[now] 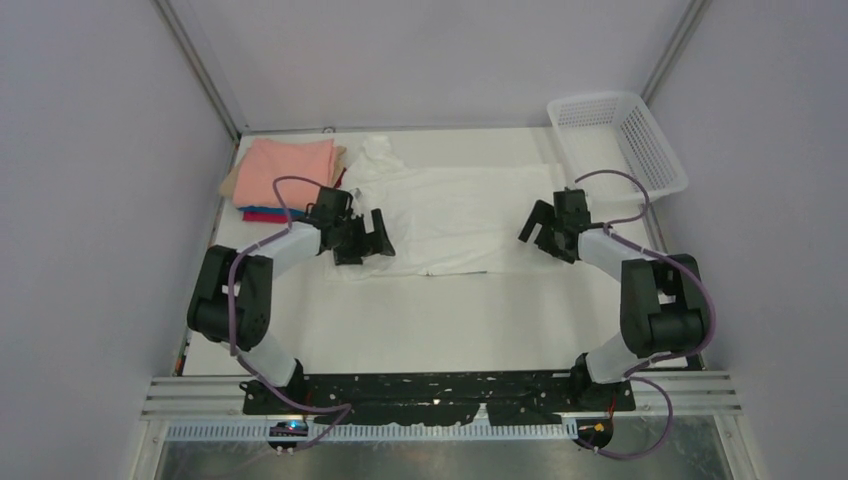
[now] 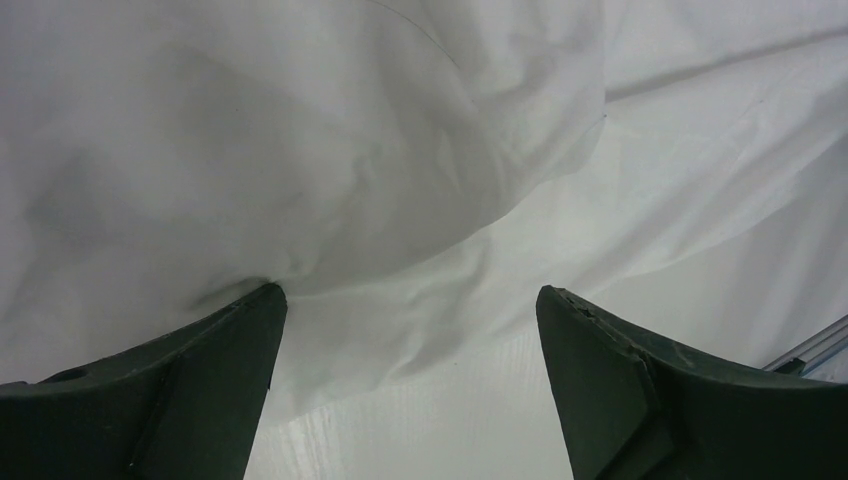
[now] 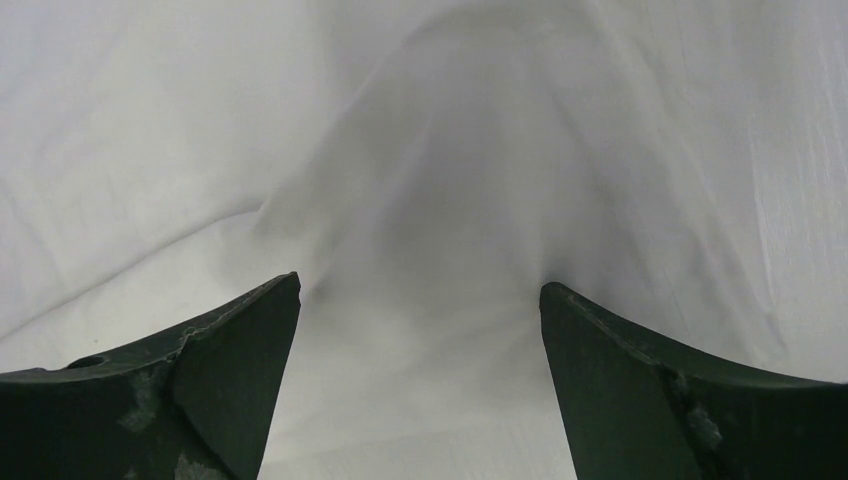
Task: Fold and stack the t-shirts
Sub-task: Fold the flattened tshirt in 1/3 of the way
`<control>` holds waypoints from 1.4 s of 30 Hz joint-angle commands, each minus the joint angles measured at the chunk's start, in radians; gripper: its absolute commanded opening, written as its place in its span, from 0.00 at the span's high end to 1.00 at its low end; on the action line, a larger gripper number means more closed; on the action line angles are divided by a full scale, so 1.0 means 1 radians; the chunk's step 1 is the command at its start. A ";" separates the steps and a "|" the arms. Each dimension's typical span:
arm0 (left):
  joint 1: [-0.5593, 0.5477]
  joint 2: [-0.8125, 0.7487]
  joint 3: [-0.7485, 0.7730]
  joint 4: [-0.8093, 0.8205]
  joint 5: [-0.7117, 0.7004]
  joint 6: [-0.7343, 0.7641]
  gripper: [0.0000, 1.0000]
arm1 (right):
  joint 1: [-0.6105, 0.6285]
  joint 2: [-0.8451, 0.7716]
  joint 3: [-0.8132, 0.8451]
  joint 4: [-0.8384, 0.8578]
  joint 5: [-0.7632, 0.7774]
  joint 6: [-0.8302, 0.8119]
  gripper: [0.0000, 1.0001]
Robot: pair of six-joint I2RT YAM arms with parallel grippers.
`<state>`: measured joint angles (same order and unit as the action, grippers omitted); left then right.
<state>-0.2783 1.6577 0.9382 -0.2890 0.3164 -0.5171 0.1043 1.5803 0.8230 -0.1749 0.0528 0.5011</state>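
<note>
A large white t-shirt (image 1: 450,215) lies spread on the white table, plain white on the side that shows. My left gripper (image 1: 366,238) is open at its left edge, jaws wide over a raised fold of the cloth (image 2: 330,190). My right gripper (image 1: 538,224) is open at its right edge, jaws wide either side of a cloth ridge (image 3: 450,200). Neither holds anything. A stack of folded t-shirts (image 1: 285,172), salmon-pink on top with beige, blue and crimson edges below, sits at the back left.
A white plastic mesh basket (image 1: 618,140) stands at the back right corner. Grey walls close in both sides and the back. A metal rail (image 1: 440,392) runs along the near edge by the arm bases.
</note>
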 commanded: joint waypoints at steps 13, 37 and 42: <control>-0.047 -0.314 -0.409 -0.047 -0.019 -0.132 0.00 | -0.040 -0.532 -0.423 -0.256 0.037 0.183 0.05; -0.239 -1.066 -0.566 -0.302 -0.281 -0.353 0.00 | -0.038 -0.923 -0.366 -0.427 0.063 0.050 0.05; -0.238 -0.844 -0.403 -0.198 -0.280 -0.244 0.00 | -0.033 -0.852 -0.324 -0.371 0.123 0.019 0.05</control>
<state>-0.5159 0.6659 0.3851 -0.6250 0.0669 -0.8555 0.0681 0.6823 0.4419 -0.6296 0.1116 0.5774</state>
